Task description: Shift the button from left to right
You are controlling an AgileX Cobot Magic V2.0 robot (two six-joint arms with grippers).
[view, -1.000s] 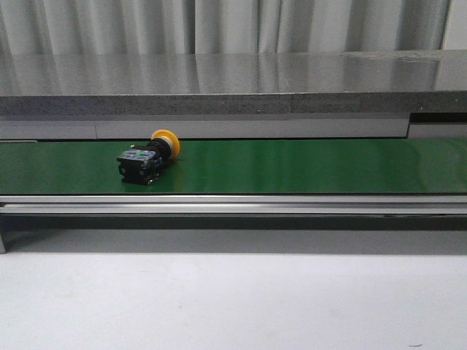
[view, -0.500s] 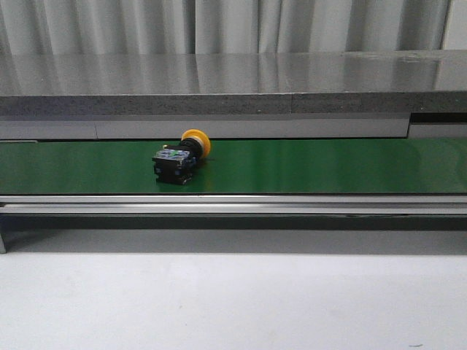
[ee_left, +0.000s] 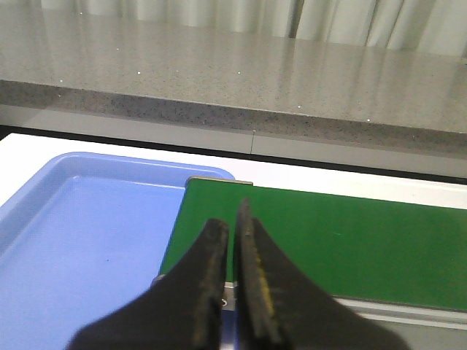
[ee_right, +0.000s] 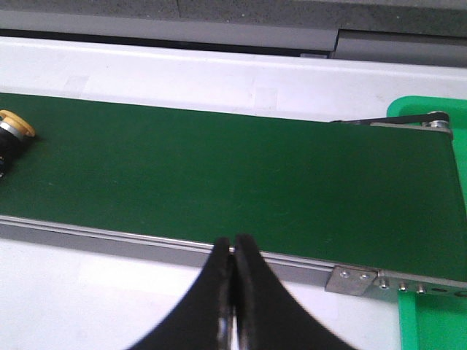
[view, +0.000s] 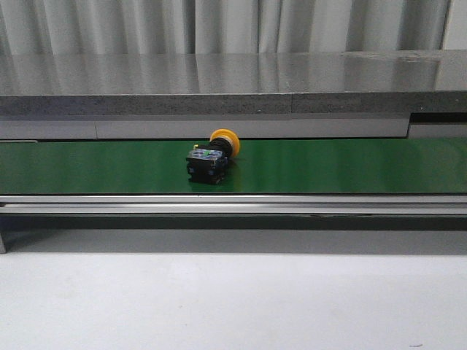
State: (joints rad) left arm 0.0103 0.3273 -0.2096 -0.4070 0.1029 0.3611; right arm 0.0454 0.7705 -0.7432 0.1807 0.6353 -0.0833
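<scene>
A: Where does the button [view: 213, 156] lie?
B: On its side on the green belt [view: 350, 166], a little left of the belt's middle in the front view. The orange cap faces the far edge; the dark base points toward the near rail [view: 233, 203]. In the right wrist view the cap [ee_right: 14, 125] and part of the dark body show, at the frame's edge.

A: What room lies around it?
B: Bare belt extends on both sides of it, more to the right. A grey ledge [view: 233, 103] runs along the far edge, and a white surface [view: 233, 299] lies in front of the near rail.

A: What marks the belt's ends?
B: At the left end, a blue tray [ee_left: 80, 233] lies just beside the belt. At the right end, a green bin [ee_right: 430, 219] borders it, with a metal bracket [ee_right: 359, 278] at the rail's corner.

A: State of the grippers?
B: The left gripper [ee_left: 230, 219] has its fingers nearly together, a thin slit between them, holding nothing. It hangs over the belt's left end by the tray. The right gripper [ee_right: 232, 251] has its fingers pressed together, empty, over the near rail, well apart from the button.

A: And the room?
B: Pale curtains [view: 219, 25] hang behind the ledge.
</scene>
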